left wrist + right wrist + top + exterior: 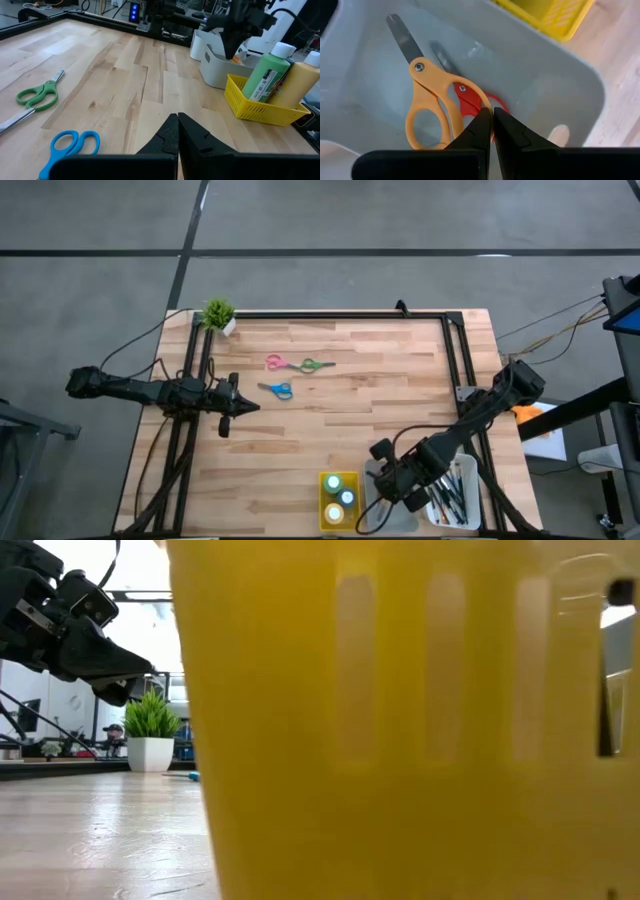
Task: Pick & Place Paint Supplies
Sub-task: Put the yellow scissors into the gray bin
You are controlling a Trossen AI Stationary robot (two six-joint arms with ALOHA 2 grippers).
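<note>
Three pairs of scissors lie flat on the table: pink (278, 362), green (316, 365) and blue (277, 390). My left gripper (240, 406) is shut and hovers just left of the blue scissors (70, 147). My right gripper (491, 116) is shut and points down into the grey tray (385, 502). My right gripper holds orange scissors (427, 102) by a handle loop, and red scissors (470, 102) lie on the tray's floor. Paint bottles (340, 498) stand in the yellow tray (327, 520). Brushes (452, 492) lie in the white tray (470, 520). My right gripper's shut fingertips (484, 120) stand right over the red scissors' handle loop (499, 106), coming from above. I cannot tell whether they touch it, because the fingers cover that spot. The red scissors lie flat on the tray floor, partly under the orange pair.
A small potted plant (218, 315) stands at the far left corner. A dark frame (330, 314) runs along the far edge and both sides. The yellow tray (400, 720) blocks most of the low view. The three trays sit side by side at the near right edge.
</note>
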